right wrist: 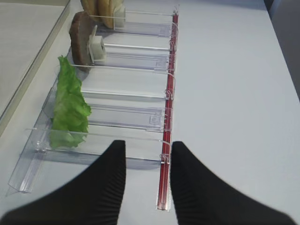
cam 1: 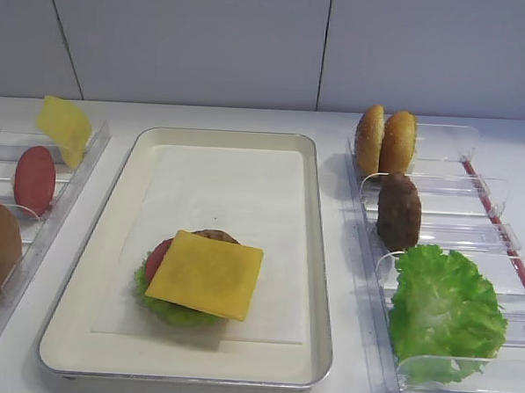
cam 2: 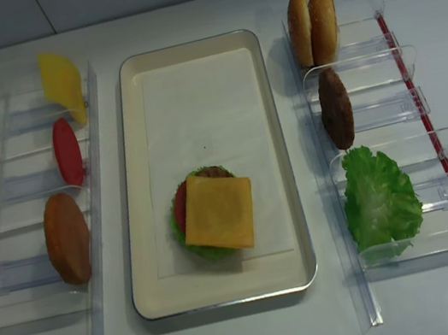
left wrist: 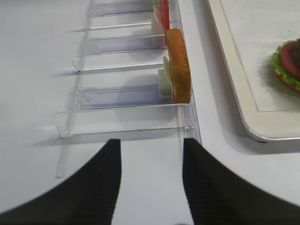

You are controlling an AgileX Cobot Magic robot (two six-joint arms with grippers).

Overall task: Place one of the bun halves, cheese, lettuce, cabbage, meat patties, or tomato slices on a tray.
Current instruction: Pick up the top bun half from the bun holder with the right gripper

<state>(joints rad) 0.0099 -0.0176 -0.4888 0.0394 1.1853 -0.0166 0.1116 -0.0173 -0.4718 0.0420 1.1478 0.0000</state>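
The cream tray (cam 1: 228, 177) lies mid-table and carries a stack: lettuce (cam 1: 173, 313), a tomato slice (cam 1: 156, 257), a patty edge (cam 1: 215, 235) and a yellow cheese square (cam 1: 207, 275) on top. Two bun halves (cam 1: 385, 141), a meat patty (cam 1: 398, 211) and a lettuce leaf (cam 1: 446, 312) stand in the right rack. The left rack holds cheese (cam 1: 63, 129), a tomato slice (cam 1: 34, 178) and a bun half (left wrist: 179, 65). Cabbage is out of view. My right gripper (right wrist: 147, 145) is open and empty near the right rack's front end. My left gripper (left wrist: 151, 141) is open and empty before the left rack.
Clear slotted racks flank the tray, the left rack (cam 2: 98, 242) and the right rack (cam 2: 334, 200). A red strip (right wrist: 168, 140) runs along the right rack's outer side. A pale wall (cam 1: 253, 38) closes the back of the table.
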